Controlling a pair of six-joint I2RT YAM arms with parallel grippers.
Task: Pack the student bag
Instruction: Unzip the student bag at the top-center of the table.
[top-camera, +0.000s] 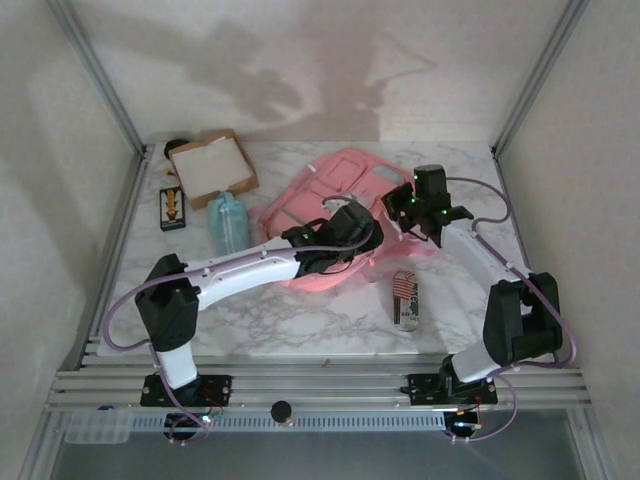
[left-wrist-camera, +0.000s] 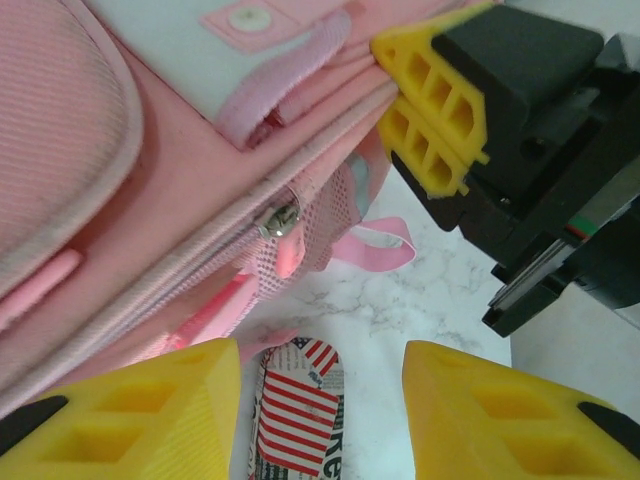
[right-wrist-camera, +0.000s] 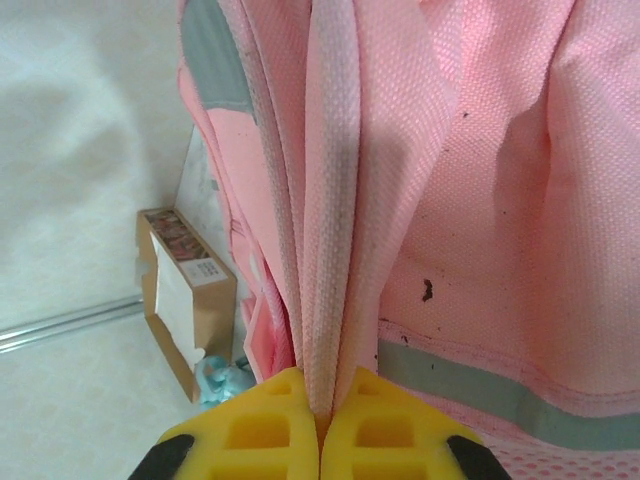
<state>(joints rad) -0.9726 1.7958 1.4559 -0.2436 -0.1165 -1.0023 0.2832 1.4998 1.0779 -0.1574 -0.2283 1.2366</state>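
Observation:
The pink student bag (top-camera: 325, 195) lies flat mid-table. My right gripper (top-camera: 424, 208) sits at the bag's right edge, and in its wrist view the right gripper (right-wrist-camera: 320, 385) is shut on a fold of the bag's pink fabric (right-wrist-camera: 338, 230). My left gripper (top-camera: 357, 238) hovers over the bag's near-right side. In its wrist view the left gripper (left-wrist-camera: 320, 375) is open with nothing held; the bag's side zip pull (left-wrist-camera: 280, 219) lies ahead, and the right gripper's yellow fingers (left-wrist-camera: 432, 115) pinch the bag's edge at the upper right.
A flag-patterned case (top-camera: 405, 298) lies on the marble near the bag, below my open left fingers (left-wrist-camera: 298, 410). A shallow brown box (top-camera: 212, 165), a light-blue pouch (top-camera: 228, 222) and a small black card (top-camera: 172, 208) sit at the back left.

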